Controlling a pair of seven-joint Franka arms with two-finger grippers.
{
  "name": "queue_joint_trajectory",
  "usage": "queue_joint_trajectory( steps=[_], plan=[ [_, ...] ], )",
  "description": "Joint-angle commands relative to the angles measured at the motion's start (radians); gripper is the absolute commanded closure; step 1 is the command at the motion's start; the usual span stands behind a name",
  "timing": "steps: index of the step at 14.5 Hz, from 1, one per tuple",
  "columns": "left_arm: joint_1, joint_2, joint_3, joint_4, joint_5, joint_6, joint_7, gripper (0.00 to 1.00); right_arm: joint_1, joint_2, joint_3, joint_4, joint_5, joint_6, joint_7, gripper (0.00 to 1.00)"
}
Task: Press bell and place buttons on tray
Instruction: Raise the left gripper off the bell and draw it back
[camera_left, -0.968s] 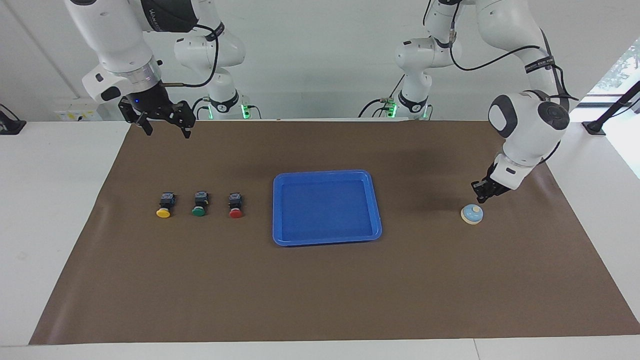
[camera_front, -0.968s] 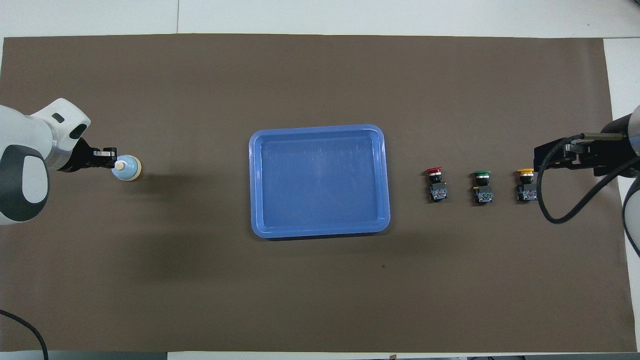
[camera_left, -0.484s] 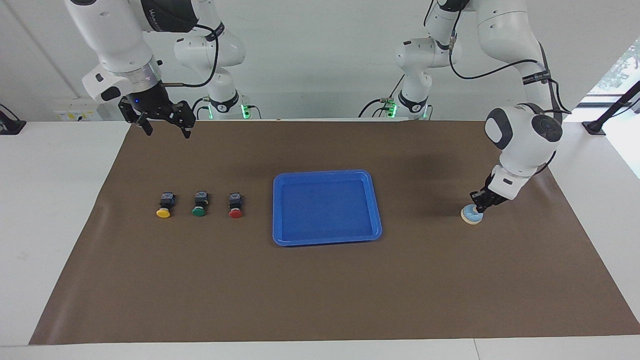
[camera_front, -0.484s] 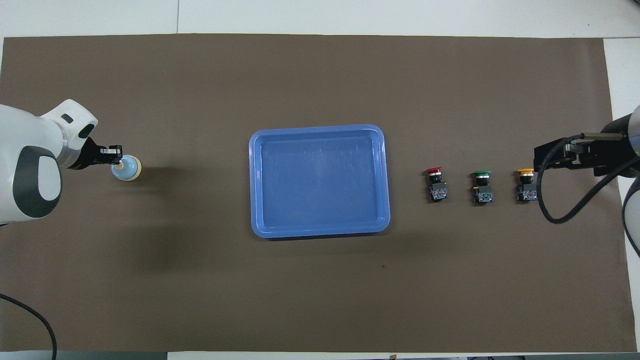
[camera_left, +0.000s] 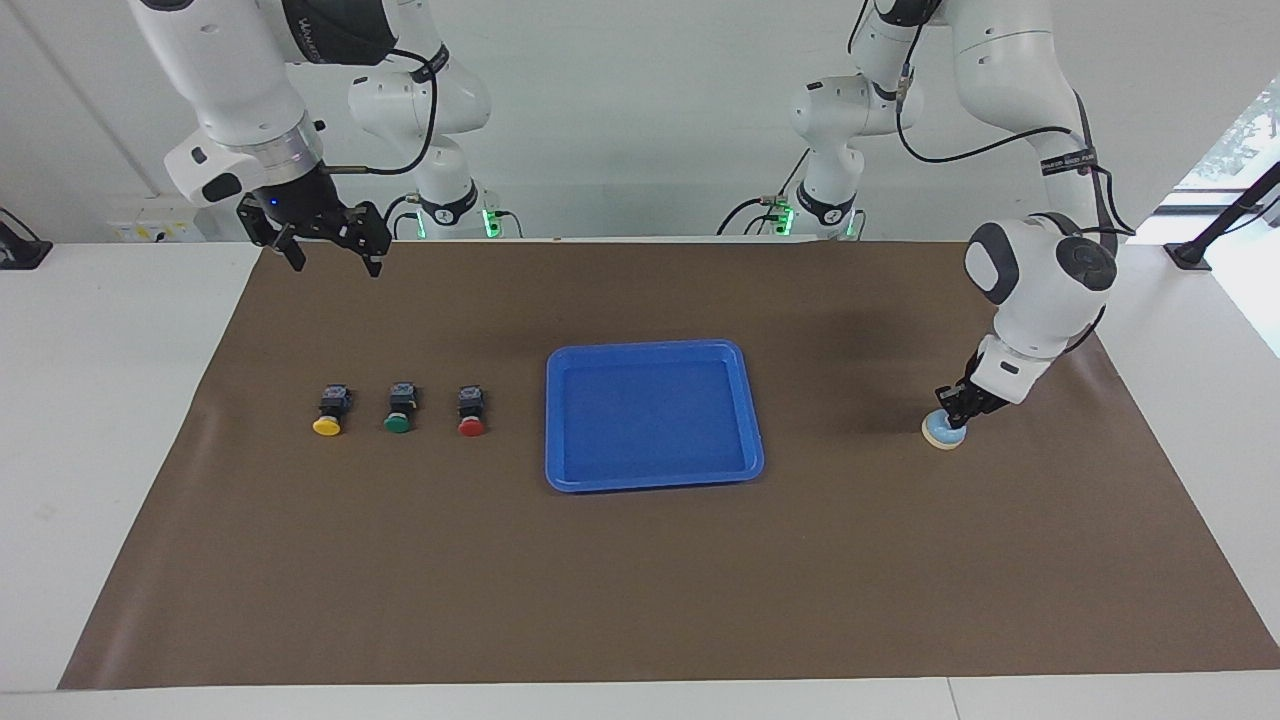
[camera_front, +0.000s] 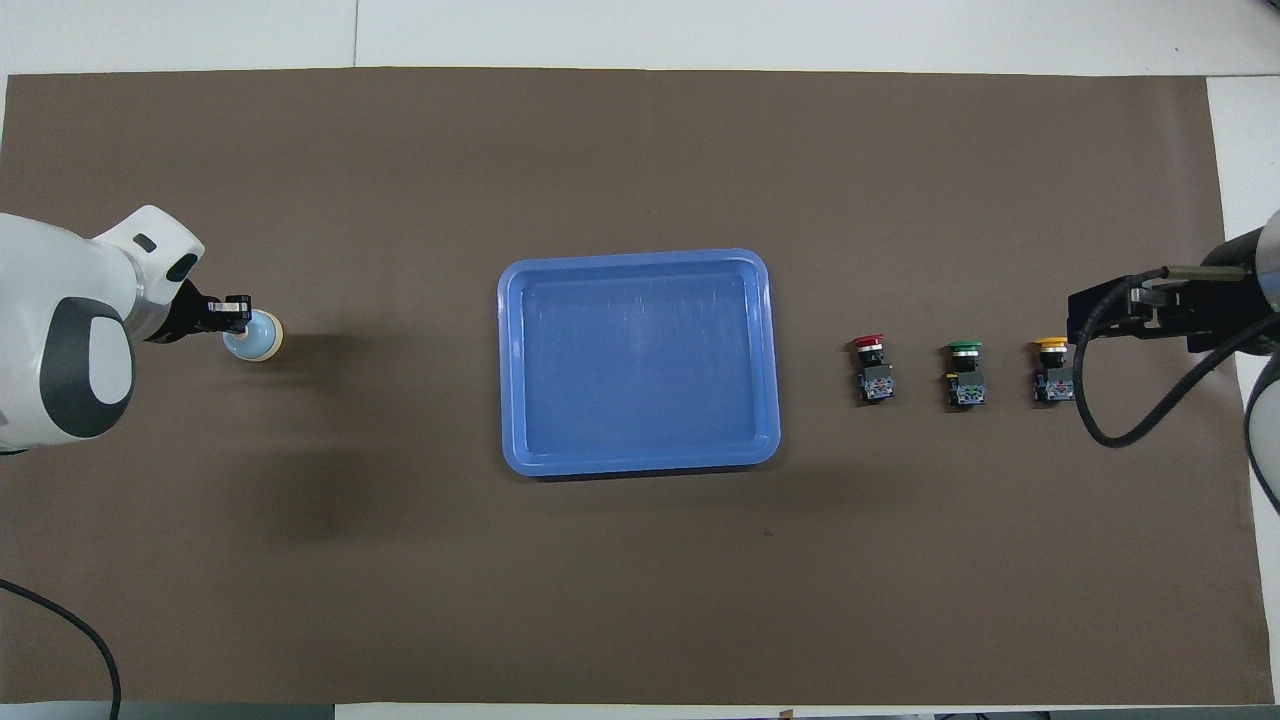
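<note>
left tool (camera_left: 951, 415): pressed together, tip down on small light-blue dome bell (camera_left: 941, 433), toward left arm's end from tray
right tool (camera_left: 331, 258): spread, waiting, raised
tray: bright blue rectangular plastic tray (camera_left: 751, 410), mid-worktop
buttons: yellow-capped (camera_left: 328, 424), green-capped (camera_left: 397, 422), red-capped (camera_left: 471, 424) black push-buttons in a row beside tray, toward right arm's end

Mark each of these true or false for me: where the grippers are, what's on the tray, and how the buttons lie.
1. The left gripper is shut, down on the bell. True.
2. The red button lies on the tray. False: it is on the mat beside the tray, which holds nothing.
3. The green button lies between the yellow button and the red one. True.
4. The right gripper grips the yellow button. False: it waits open, up in the air, holding nothing.
5. The bell lies at the right arm's end of the table. False: at the left arm's end.
</note>
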Motion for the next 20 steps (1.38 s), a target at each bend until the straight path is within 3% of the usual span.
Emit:
queue_joint_trajectory(
  steps=[1, 3, 4, 5, 6, 7, 11, 17, 20],
  plan=[
    [0.001, -0.010, 0.000, 0.139, -0.005, -0.223, 0.013, 1.00, -0.015, -0.005, 0.011, -0.006, -0.015, -0.012, -0.015, 0.00],
    [-0.008, -0.030, 0.001, 0.218, -0.005, -0.357, 0.012, 0.97, -0.015, -0.005, 0.012, -0.006, -0.015, -0.012, -0.015, 0.00],
    [-0.008, -0.053, 0.000, 0.236, -0.005, -0.402, 0.008, 0.83, -0.015, -0.005, 0.011, -0.006, -0.015, -0.010, -0.015, 0.00],
    [-0.010, -0.076, 0.000, 0.240, -0.005, -0.428, 0.007, 0.64, -0.015, -0.005, 0.011, -0.006, -0.015, -0.010, -0.015, 0.00],
    [-0.011, -0.105, 0.000, 0.238, -0.005, -0.442, 0.002, 0.39, -0.015, -0.005, 0.011, -0.006, -0.015, -0.012, -0.015, 0.00],
    [-0.013, -0.137, 0.000, 0.234, -0.005, -0.454, -0.001, 0.00, -0.013, -0.005, 0.011, -0.006, -0.015, -0.012, -0.015, 0.00],
    [-0.004, -0.248, 0.000, 0.240, -0.005, -0.595, 0.002, 0.00, -0.015, -0.005, 0.011, -0.006, -0.015, -0.010, -0.015, 0.00],
    [-0.008, -0.316, 0.000, 0.244, -0.005, -0.684, 0.008, 0.00, -0.027, -0.010, 0.008, -0.030, -0.013, 0.001, -0.088, 0.00],
    [-0.014, -0.306, -0.007, 0.244, -0.004, -0.683, 0.008, 0.00, -0.134, -0.076, 0.009, -0.290, 0.001, 0.272, -0.133, 0.00]
  ],
)
